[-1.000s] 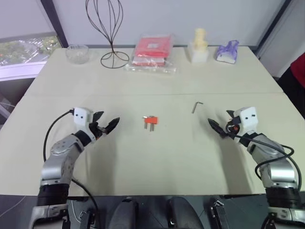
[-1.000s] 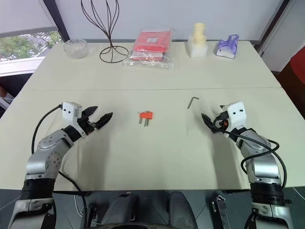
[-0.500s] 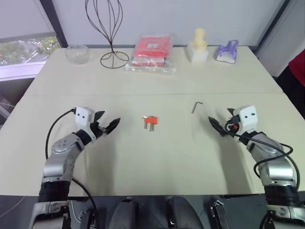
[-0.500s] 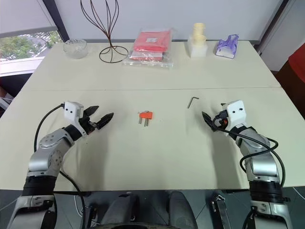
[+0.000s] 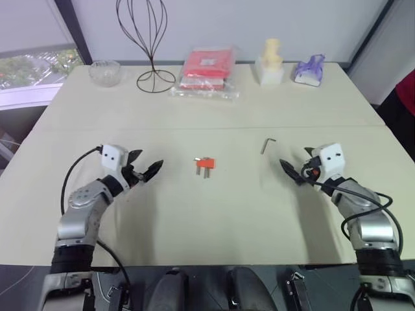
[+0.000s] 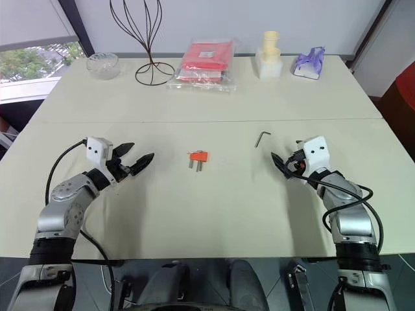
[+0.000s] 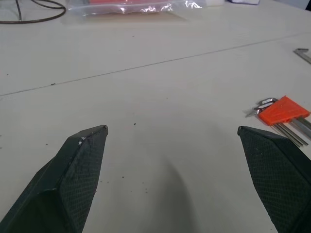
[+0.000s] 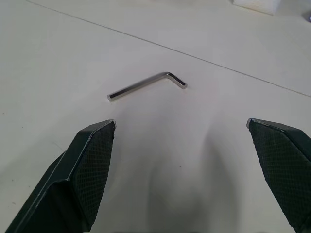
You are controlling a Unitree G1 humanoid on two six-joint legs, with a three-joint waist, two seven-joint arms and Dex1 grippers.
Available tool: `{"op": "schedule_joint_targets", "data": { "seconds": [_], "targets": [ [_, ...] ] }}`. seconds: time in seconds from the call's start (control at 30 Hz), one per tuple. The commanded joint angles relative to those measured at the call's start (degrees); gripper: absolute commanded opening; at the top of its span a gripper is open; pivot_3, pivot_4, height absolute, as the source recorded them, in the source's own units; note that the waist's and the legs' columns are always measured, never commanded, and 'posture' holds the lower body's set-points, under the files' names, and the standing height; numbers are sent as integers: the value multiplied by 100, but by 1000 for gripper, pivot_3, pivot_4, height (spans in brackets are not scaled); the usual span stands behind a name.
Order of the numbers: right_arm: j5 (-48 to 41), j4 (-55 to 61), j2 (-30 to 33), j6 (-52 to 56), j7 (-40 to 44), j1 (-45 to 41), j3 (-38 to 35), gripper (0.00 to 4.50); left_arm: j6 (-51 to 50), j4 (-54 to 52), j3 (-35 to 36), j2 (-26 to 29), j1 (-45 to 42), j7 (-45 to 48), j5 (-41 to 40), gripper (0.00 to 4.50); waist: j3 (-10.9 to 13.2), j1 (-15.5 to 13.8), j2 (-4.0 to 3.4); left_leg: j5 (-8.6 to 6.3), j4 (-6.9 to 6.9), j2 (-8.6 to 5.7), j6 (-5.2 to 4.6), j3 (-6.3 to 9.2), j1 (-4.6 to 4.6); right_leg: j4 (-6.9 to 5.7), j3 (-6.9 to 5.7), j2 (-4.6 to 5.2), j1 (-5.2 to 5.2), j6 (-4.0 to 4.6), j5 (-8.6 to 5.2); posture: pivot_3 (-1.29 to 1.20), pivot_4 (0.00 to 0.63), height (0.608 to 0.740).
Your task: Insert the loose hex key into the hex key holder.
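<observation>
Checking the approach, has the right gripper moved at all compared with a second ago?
Yes, slightly. The open right gripper has edged closer to the loose hex key, which lies unmoved on the table.

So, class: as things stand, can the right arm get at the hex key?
Probably yes. The right tool is open and aimed at the hex key, with only bare table between them.

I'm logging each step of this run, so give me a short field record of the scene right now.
loose hex key: flat on the table, ungrasped
hex key holder: on the table, mid-front, ungrasped
left gripper: jaws open, empty, left of the holder
right gripper: jaws open, empty, near the loose key
insertion: not yet begun
</observation>
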State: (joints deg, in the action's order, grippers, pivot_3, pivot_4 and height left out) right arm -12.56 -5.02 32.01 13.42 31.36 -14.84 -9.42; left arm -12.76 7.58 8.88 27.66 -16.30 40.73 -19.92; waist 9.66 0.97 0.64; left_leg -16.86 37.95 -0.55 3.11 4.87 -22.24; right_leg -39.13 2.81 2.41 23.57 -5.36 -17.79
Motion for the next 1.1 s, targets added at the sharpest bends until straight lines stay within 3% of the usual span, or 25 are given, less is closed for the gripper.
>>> {"op": "schedule_joint_targets", "data": {
  "seconds": [0.03,0.23,0.47,0.7,1.07,1.1],
  "targets": [
    [-17,61,41,-134,569,-357,385,4500,462,221,-228,504,-372,584,330,4471,1,25,-1,0,0,0,0,-1,1,0,0,-8,0,0,0,0,150,740],
    [82,-214,-16,-274,1748,-1062,1338,4500,225,586,-423,1243,-1021,1897,132,4471,4,24,0,0,-1,1,0,0,2,0,-4,-9,0,0,0,0,150,740],
    [594,-2251,-801,-1398,2369,-2449,2076,4500,-222,579,-721,1787,-1232,3021,81,4471,10,135,-4,0,-1,0,0,-1,1,-2,-15,-9,0,0,0,0,150,740],
    [901,-3866,-1424,-2224,2749,-3236,2304,4500,-485,-74,-539,1653,-756,2656,-71,4471,13,181,-4,0,-4,1,1,5,-2,-4,-14,4,8,0,0,0,150,740],
    [1320,-5725,-1894,-2986,2868,-4066,2294,4500,-773,-887,-372,1395,-101,1953,-248,4471,13,226,-4,0,-3,2,1,8,-1,-8,-13,8,9,0,0,0,150,740],
    [1339,-5801,-1909,-3007,2901,-4100,2284,3956,-779,-927,-365,1389,-70,1917,-251,4500,13,235,-4,0,-3,2,1,8,-1,-8,-13,9,9,0,0,0,150,740]
  ]
}}
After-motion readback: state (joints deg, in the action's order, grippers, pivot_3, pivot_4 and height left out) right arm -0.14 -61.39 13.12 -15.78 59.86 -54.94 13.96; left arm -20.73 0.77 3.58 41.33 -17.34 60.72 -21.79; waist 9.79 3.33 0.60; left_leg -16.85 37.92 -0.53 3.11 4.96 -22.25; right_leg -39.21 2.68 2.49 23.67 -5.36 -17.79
